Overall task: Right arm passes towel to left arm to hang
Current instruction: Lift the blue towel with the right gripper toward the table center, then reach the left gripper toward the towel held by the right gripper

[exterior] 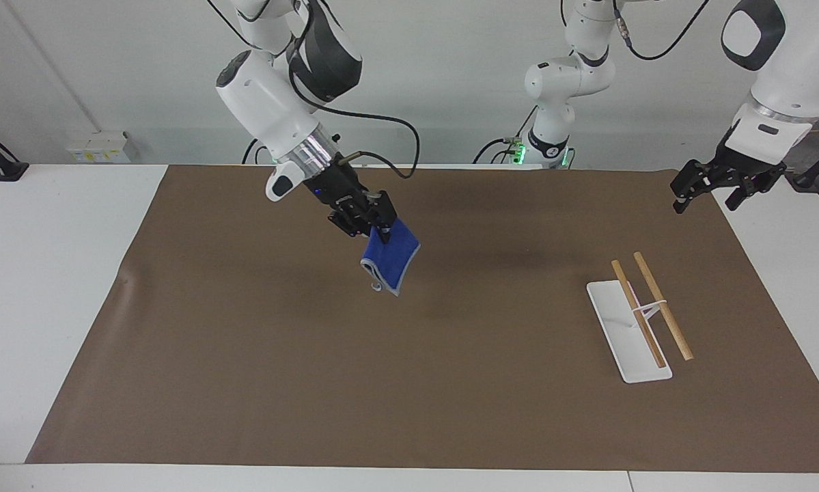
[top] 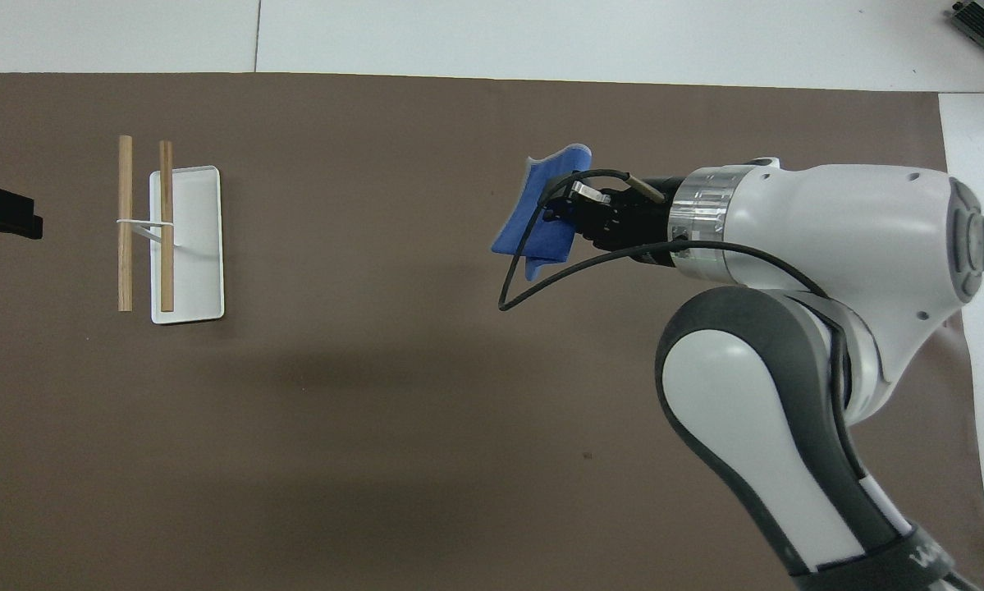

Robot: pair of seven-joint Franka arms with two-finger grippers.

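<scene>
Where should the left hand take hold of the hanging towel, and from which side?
Probably the free lower corner of the towel: it hangs slack under the right hand, which is shut on its top edge. The left hand would come from its own end of the table.

Robotics lab, plainly: two white jointed robot arms (exterior: 272, 102) (exterior: 785, 82) bolted beside a wide white surface (exterior: 54, 273), brown paper mat (exterior: 409, 383) spread on that surface, bare white wall (exterior: 450, 68) above it, loose black cables (exterior: 382, 130) nearby.

Fluffy cloth towel (exterior: 390, 262), matt brown mat (exterior: 409, 383), wooden rack rods (exterior: 662, 305)
</scene>
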